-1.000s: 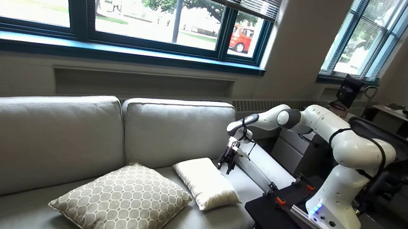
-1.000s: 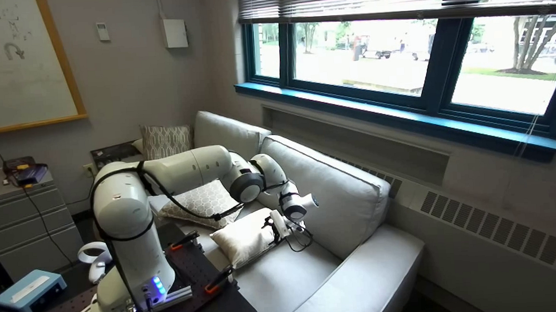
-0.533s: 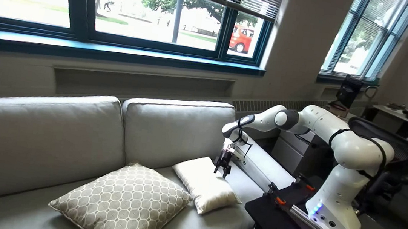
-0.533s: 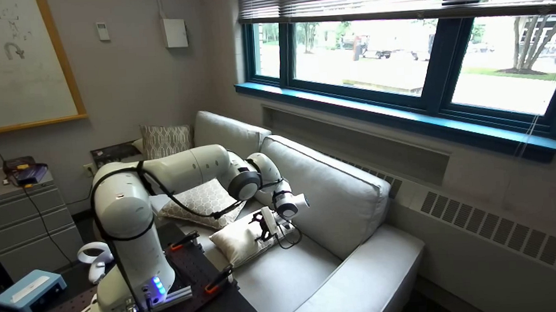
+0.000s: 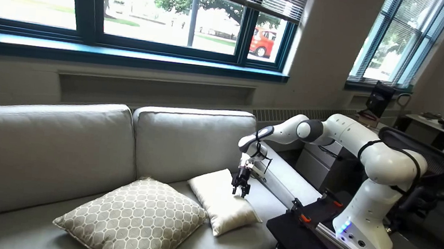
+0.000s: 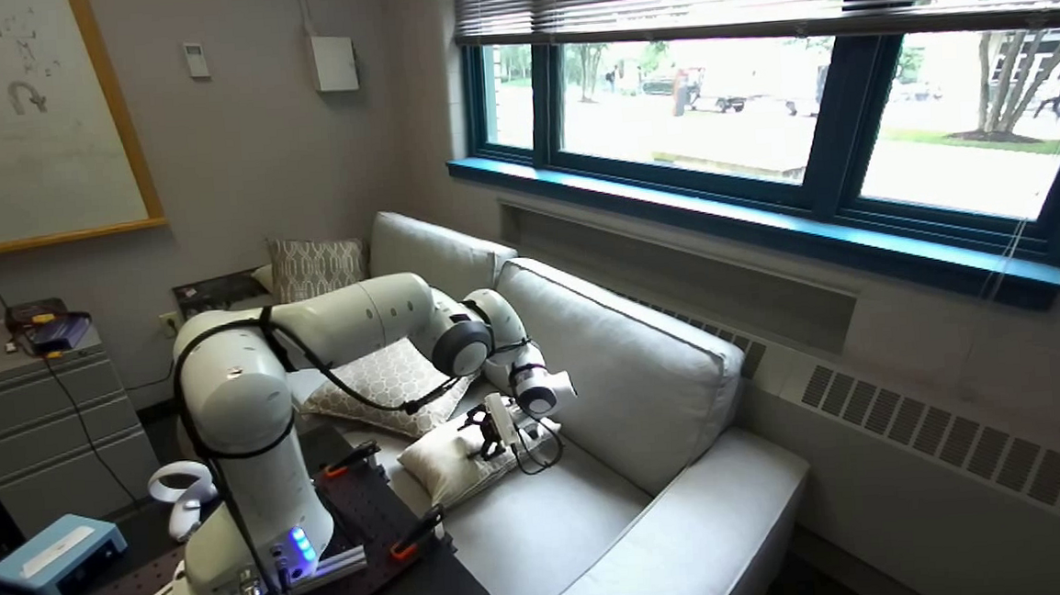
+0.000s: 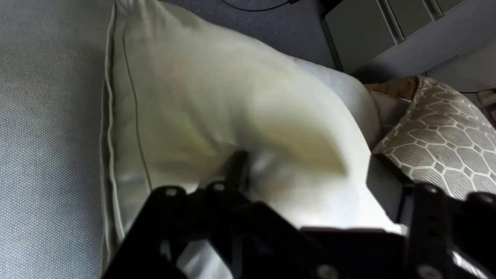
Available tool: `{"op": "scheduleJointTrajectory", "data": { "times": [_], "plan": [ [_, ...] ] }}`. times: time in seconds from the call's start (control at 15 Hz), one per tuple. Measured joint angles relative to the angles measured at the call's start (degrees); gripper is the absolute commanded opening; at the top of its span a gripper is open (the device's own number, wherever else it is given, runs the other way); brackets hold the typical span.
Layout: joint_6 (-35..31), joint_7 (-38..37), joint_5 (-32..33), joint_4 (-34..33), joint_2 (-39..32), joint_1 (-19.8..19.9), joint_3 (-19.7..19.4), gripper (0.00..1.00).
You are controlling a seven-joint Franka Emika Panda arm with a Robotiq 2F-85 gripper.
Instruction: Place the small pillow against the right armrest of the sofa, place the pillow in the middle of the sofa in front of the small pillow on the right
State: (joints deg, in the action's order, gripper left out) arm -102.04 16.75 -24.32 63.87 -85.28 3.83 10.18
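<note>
Small plain off-white pillow [image 5: 215, 204]: on sofa seat [image 6: 553, 517], apart from right armrest [image 6: 692, 536], strip of seat between. Fingers [image 7: 384, 186] spread wide over it, 1 pressing dent into fabric; no firm hold visible. Large lattice-patterned beige pillow [image 5: 138, 218]: near it, on side away from armrest. Progress, judged: grasp being set up; 0 of 2 placements done. Left: small pillow to armrest, then lattice pillow in front.

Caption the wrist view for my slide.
Spread black fingers, one creasing the small off-white pillow; a lattice-patterned pillow beyond.

Large patterned pillow [image 5: 135, 218], partly off-frame
</note>
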Motion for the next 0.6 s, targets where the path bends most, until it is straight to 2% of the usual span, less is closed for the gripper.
{"op": "scheduleJointTrajectory", "data": {
  "times": [0.4,0.47,0.6],
  "plan": [
    [-0.4,-3.1,0.7,-0.2,0.3,-1.7,0.0,0.06],
    [-0.6,-3.6,0.7,-0.3,0.4,-2.0,-0.1,0.02],
    [-1.1,-4.6,0.9,-0.4,0.5,-2.4,-0.1,0.0]
  ]
}}
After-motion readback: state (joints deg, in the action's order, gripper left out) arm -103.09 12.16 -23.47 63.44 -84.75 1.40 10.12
